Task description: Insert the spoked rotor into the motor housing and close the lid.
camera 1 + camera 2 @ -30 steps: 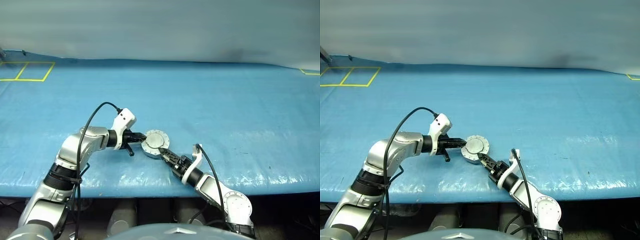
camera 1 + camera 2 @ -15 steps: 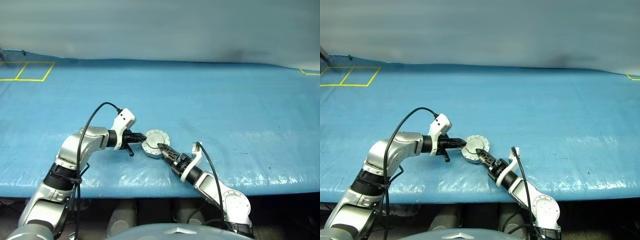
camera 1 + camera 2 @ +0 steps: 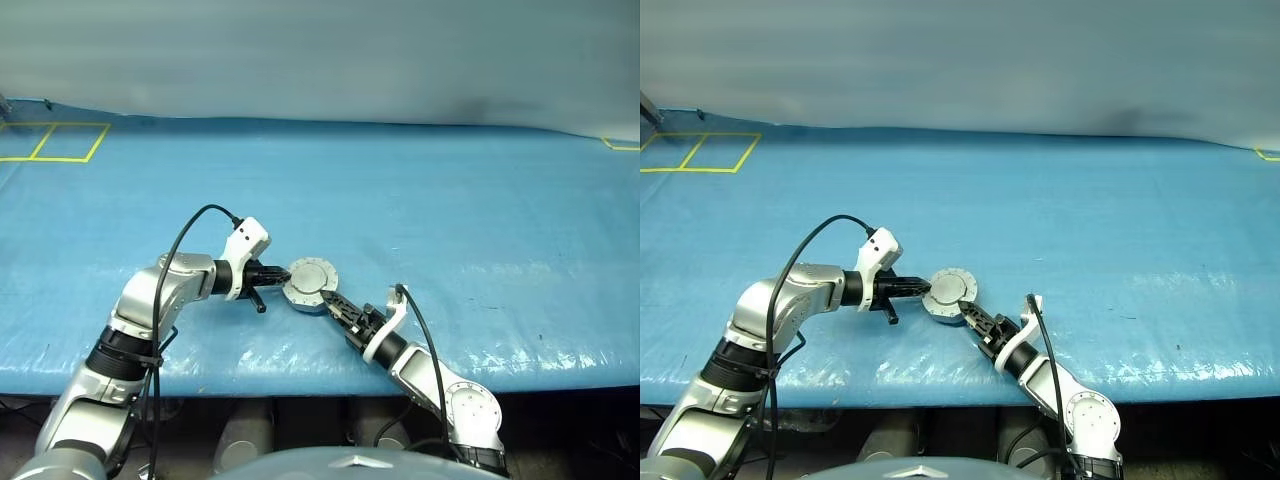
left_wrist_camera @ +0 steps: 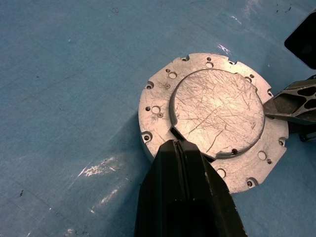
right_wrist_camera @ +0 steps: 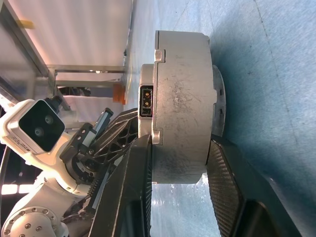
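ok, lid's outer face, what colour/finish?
Plain light grey metal, heavily scratched. The lid shows best in the left wrist view.

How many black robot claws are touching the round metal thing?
2. The left gripper is pressed shut on top of the lid. The right gripper squeezes the housing from the side, one finger above it and one underneath.

**Blue sheet under a pale wall**

A blue sheet (image 3: 420, 210) is covering the wide surface, wrinkling and catching glare near its front edge. Yellow tape (image 3: 52, 142) is marking squares at the far left corner (another bit (image 3: 620, 145) at far right). A pale grey-green wall (image 3: 320, 55) is rising behind.
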Available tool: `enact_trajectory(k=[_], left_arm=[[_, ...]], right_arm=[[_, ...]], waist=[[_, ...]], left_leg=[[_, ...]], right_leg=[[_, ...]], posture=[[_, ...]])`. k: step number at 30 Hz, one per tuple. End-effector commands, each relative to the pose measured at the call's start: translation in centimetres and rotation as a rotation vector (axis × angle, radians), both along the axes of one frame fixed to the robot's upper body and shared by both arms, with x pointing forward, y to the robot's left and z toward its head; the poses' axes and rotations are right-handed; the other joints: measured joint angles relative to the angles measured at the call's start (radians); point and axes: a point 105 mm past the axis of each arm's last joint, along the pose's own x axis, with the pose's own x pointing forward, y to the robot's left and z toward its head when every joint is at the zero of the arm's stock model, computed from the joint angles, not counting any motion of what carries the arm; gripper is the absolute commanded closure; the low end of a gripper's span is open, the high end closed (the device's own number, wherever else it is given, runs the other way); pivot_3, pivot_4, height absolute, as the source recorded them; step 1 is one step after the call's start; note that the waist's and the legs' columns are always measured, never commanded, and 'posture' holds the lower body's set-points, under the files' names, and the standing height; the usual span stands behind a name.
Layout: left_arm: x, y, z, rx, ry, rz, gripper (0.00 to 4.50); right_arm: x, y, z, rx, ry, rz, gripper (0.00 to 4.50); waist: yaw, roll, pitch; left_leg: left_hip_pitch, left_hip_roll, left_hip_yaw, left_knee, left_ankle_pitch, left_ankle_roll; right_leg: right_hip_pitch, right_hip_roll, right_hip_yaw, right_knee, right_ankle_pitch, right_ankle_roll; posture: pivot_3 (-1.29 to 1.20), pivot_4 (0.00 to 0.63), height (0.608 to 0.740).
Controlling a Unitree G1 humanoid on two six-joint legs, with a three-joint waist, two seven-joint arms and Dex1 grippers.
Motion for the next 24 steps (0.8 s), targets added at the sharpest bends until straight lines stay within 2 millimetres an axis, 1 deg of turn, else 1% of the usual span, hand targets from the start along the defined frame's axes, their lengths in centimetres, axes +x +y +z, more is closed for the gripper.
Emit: enact_trajectory(k=[1,4,6,11,14,18,20,23,24], left_arm=[[-1.2,-0.8,-1.8,0.004,0.082,-0.034,4.50],[-1.0,-0.7,-1.4,-0.005,0.067,-0.020,4.50],[-0.9,-0.6,-0.5,-0.046,0.042,0.000,4.50],[-1.1,0.3,2.5,-0.254,-0.014,0.107,4.50],[-1.4,1.5,3.6,-0.412,-0.018,0.236,4.50],[-2.4,2.9,3.5,-0.635,0.048,0.437,4.50],[-3.1,3.1,2.3,-0.674,0.104,0.520,4.50],[-3.3,3.4,1.3,-0.761,0.165,0.650,3.93],[-3.3,3.5,1.0,-0.793,0.181,0.689,3.61]], right_arm=[[0.0,0.2,-0.1,-0.006,0.005,0.006,3.30],[-0.1,0.3,0.0,-0.003,0.005,0.010,3.30],[-0.1,0.3,0.1,0.001,0.003,0.009,3.30],[-0.2,-0.2,0.5,0.009,-0.006,-0.019,3.30],[0.1,-0.9,1.2,0.022,-0.029,-0.056,3.30],[1.0,-1.2,3.1,0.054,-0.096,-0.087,3.30],[1.9,-1.2,4.3,0.068,-0.134,-0.099,3.30],[3.0,-0.8,5.8,0.088,-0.181,-0.102,3.30],[3.4,-0.6,6.3,0.093,-0.194,-0.099,3.30]], waist=[[0.000,0.000,0.000],[0.000,0.000,0.000],[-0.001,0.000,0.000],[-0.005,0.000,0.002],[-0.005,0.000,0.003],[-0.005,0.001,0.004],[-0.005,0.001,0.005],[-0.003,-0.001,0.012],[-0.003,-0.001,0.013]], left_leg=[[0.000,0.000,0.000,0.000,0.000,0.000],[0.000,0.000,0.000,0.000,0.000,0.000],[0.000,0.000,0.000,0.000,0.000,0.000],[-0.004,0.000,0.000,-0.002,0.000,0.000],[-0.005,0.000,0.000,-0.003,0.000,0.000],[-0.005,0.000,0.001,-0.003,0.000,0.001],[-0.005,0.000,0.000,-0.003,0.000,0.001],[-0.006,0.000,0.001,0.000,0.000,0.001],[-0.006,0.000,0.000,0.001,0.000,0.001]], right_leg=[[0.000,0.000,0.000,0.000,0.000,0.000],[0.000,0.000,0.000,0.000,0.000,0.000],[0.000,0.000,0.000,0.000,0.000,0.000],[0.000,0.000,0.000,0.000,0.000,0.000],[-0.002,0.000,0.000,-0.001,0.000,-0.001],[-0.002,0.000,0.000,-0.001,0.000,-0.001],[-0.002,0.000,0.000,-0.002,0.000,0.000],[-0.002,0.000,-0.001,0.000,0.000,0.000],[-0.001,0.001,-0.001,0.000,0.000,0.000]], posture=[[0.00,0.150,0.740],[0.00,0.150,0.740],[0.00,0.150,0.740],[0.00,0.150,0.740],[0.00,0.150,0.740],[0.00,0.150,0.740],[0.00,0.150,0.740],[0.00,0.150,0.740],[0.00,0.150,0.740]])
